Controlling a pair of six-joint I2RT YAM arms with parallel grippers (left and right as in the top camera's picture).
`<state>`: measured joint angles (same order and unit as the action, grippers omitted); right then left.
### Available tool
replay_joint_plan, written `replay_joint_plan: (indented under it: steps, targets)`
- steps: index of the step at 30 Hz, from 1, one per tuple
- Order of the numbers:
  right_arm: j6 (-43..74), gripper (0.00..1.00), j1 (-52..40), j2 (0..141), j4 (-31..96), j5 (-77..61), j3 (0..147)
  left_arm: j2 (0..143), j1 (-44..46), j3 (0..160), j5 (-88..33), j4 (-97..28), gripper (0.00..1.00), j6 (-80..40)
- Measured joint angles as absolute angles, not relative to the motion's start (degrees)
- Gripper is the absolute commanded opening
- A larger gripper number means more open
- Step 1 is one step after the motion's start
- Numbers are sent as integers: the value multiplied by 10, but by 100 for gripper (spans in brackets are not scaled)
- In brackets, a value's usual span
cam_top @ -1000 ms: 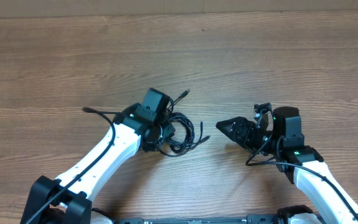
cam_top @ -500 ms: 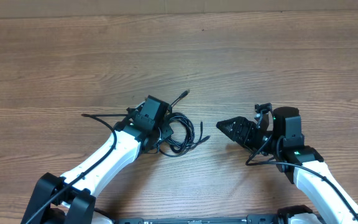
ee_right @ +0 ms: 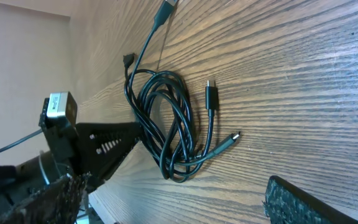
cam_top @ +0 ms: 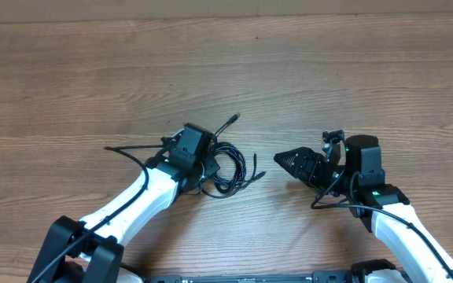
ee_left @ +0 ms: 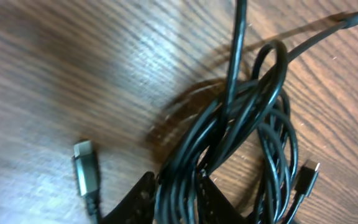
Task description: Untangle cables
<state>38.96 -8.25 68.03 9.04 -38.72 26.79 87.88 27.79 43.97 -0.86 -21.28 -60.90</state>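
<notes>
The cables [cam_top: 233, 167] are a tangled coil of thin black cords on the wooden table, left of centre. One plug end [cam_top: 234, 118] points up and right, another [cam_top: 259, 174] to the right. My left gripper [cam_top: 204, 169] is part open around several strands at the coil's left side. In the left wrist view the strands [ee_left: 253, 124] run between the fingers [ee_left: 176, 190], with a silver-tipped plug [ee_left: 82, 165] beside them. My right gripper [cam_top: 281, 159] is open and empty, a short way right of the coil. The right wrist view shows the coil [ee_right: 166, 118] ahead of its spread fingers [ee_right: 173, 186].
The wooden table [cam_top: 329, 79] stretches to the far side. The left arm's wrist [ee_right: 58, 134] shows in the right wrist view left of the coil. A black arm wire [cam_top: 120, 147] sticks out left of the left wrist.
The left wrist has shifted slightly down and left and turned a little while closing on the coil. The right arm has not moved.
</notes>
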Motion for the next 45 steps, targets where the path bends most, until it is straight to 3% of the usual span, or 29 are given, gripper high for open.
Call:
replay_joint_plan:
  steps: [5, 10, 13, 15, 22, 28, 37, 43, 45]
  targets:
    - [390, 92, -82, 680, 99, -387, 268, 924, 286, 440, -19, -192, 11, -608]
    - [390, 92, -82, 680, 99, -387, 268, 935, 285, 440, -31, -190, 7, -598]
    - [390, 93, -82, 680, 100, -387, 268, 935, 285, 440, -32, -190, 12, -580]
    - [390, 93, -82, 680, 99, -387, 268, 935, 286, 440, -32, -190, 4, -574]
    - [388, 93, -82, 680, 99, -391, 268, 935, 291, 442, -32, -193, 4, -541]
    - [320, 86, -83, 680, 106, -429, 268, 902, 261, 552, -33, -362, 4, -484]
    - [279, 83, -127, 680, 110, -452, 268, 840, 258, 650, -81, -402, 4, -487]
    - [320, 82, -194, 680, 47, -466, 268, 840, 258, 650, -88, -408, 4, -501]
    - [373, 76, -212, 680, 9, -467, 268, 840, 258, 650, -88, -408, 4, -504]
